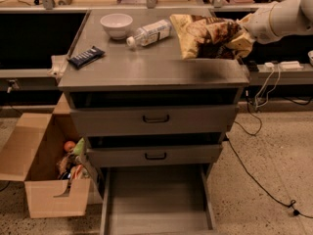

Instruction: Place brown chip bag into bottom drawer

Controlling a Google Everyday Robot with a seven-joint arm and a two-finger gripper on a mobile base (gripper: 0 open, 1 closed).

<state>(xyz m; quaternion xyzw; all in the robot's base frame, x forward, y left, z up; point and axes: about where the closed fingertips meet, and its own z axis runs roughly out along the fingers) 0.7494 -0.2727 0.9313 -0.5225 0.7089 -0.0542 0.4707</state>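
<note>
The gripper is clamped on the right end of the brown chip bag, which hangs left of the fingers, just above the cabinet top. The grip should hold firm while the bag clears the front edge, then descend to the open bottom drawer, far below the fingers.

Count: one bag, one bowl, one bottle, one candy bar, two upper drawers.

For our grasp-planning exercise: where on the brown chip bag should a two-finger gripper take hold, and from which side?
Probably best to pinch the thin tan end on the right of the brown chip bag, coming from the right: its body is puffy and crinkled, while that end looks flat. The gripper grips it there, over the right edge of the cabinet top.
</note>
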